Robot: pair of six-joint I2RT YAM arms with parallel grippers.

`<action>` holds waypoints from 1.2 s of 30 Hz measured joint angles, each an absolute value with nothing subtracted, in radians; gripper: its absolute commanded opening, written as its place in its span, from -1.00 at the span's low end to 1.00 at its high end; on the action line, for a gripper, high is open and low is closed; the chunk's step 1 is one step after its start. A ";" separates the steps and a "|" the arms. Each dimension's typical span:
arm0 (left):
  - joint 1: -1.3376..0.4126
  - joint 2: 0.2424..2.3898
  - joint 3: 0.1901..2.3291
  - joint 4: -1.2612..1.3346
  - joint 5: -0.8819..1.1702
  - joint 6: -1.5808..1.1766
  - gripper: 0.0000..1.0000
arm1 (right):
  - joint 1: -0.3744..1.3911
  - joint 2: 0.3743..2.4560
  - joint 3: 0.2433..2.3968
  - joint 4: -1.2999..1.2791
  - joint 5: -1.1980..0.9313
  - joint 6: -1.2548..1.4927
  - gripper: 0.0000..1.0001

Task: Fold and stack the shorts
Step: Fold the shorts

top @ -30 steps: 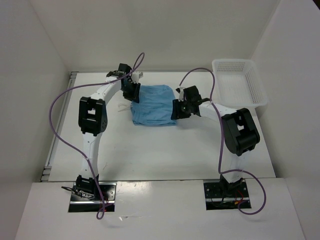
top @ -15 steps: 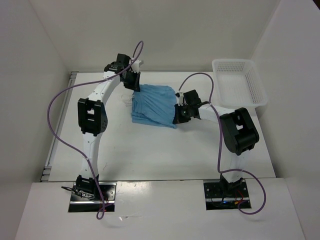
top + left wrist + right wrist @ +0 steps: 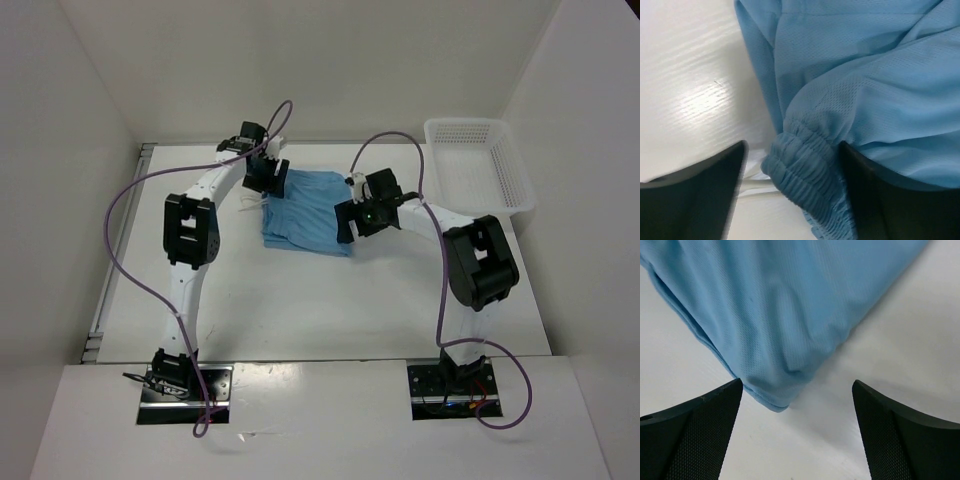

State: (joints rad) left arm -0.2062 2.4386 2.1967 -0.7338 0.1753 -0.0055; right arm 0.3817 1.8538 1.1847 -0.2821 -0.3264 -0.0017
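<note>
Top external view, entry 1: the shorts point(image 3: 305, 212). Sky-blue, lying as a loosely folded bundle on the bench point(image 3: 300, 310), far of centre, between the two arms. Well apart from the white mesh basket point(image 3: 478, 165) at the far right.

Entry 2: left pincer point(image 3: 792, 150). At the far-left corner of the bundle, jaws spread wide. The gathered waistband point(image 3: 805, 175) sits between them and is not clamped. The white drawstring point(image 3: 755, 186) lies on the bench just beside the left jaw.

Entry 3: right pincer point(image 3: 797, 382). At the right edge of the bundle, jaws wide apart. One pointed corner of the fabric lies between them and nothing is gripped.

Entry 4: hazards, judged.
- The left jaws may close on the top layer of the waistband only, because the elastic is bunched. The lower layers would stay down and the fold would open on lifting.
- The drawstring may be nipped together with the cloth, because it lies so close. It would then trail and drag the bundle askew.
- The right jaws hold only the tip of the corner between them, so a shallow bite could slip off the thin mesh fabric.
- Uneven pulls from the two arms would skew the edges and leave a crooked fold, poor for stacking
</note>
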 measured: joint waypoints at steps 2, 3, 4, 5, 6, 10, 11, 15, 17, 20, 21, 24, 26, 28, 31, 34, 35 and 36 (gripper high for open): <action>-0.204 2.431 2.195 -0.731 0.168 -0.005 0.99 | 0.373 1.842 1.245 -0.325 -0.319 -0.052 0.98; -0.201 2.421 2.191 -0.733 0.160 -0.007 0.99 | 0.368 1.836 1.285 -0.360 -0.317 -0.074 0.98; -0.201 2.405 2.186 -0.732 0.156 -0.004 0.99 | 0.360 1.827 1.318 -0.379 -0.310 -0.093 1.00; -0.200 2.381 2.174 -0.731 0.150 -0.004 0.99 | 0.345 1.811 1.359 -0.396 -0.298 -0.117 1.00; -0.200 2.346 2.160 -0.732 0.148 -0.004 0.99 | 0.327 1.790 1.391 -0.403 -0.282 -0.138 1.00; -0.189 2.122 2.030 -0.694 0.141 -0.004 0.99 | 0.250 1.645 1.431 -0.406 -0.196 -0.233 1.00; -0.183 2.050 1.984 -0.673 0.142 -0.004 0.99 | 0.232 1.604 1.430 -0.406 -0.168 -0.253 1.00; -0.150 1.736 1.778 -0.618 0.152 -0.004 0.99 | 0.156 1.382 1.334 -0.360 -0.071 -0.338 1.00; -0.122 1.597 1.658 -0.585 0.155 -0.004 0.99 | 0.125 1.287 1.260 -0.344 -0.036 -0.362 1.00; -0.055 1.438 1.475 -0.570 0.173 -0.003 0.99 | 0.077 1.174 1.142 -0.311 0.010 -0.390 1.00; -0.019 1.398 1.417 -0.571 0.192 -0.004 0.99 | 0.062 1.148 1.107 -0.302 0.023 -0.394 1.00; 0.115 1.323 1.262 -0.548 0.245 -0.004 0.99 | 0.014 1.083 1.017 -0.277 0.046 -0.393 1.00; 0.191 1.285 1.179 -0.547 0.266 -0.004 0.99 | -0.014 1.039 0.974 -0.271 0.051 -0.382 1.00; 0.240 1.247 1.119 -0.541 0.250 -0.004 0.99 | -0.038 0.990 0.939 -0.260 0.051 -0.371 1.00; 0.253 1.194 1.075 -0.517 0.202 -0.004 0.99 | -0.061 0.912 0.900 -0.249 0.050 -0.356 1.00; 0.253 1.159 1.062 -0.490 0.168 -0.004 0.99 | -0.066 0.837 0.863 -0.246 0.046 -0.343 1.00; 0.253 1.152 1.060 -0.481 0.161 -0.004 0.99 | -0.067 0.818 0.854 -0.247 0.043 -0.337 1.00; 0.253 1.146 1.056 -0.471 0.155 -0.004 0.99 | -0.068 0.803 0.844 -0.248 0.038 -0.334 1.00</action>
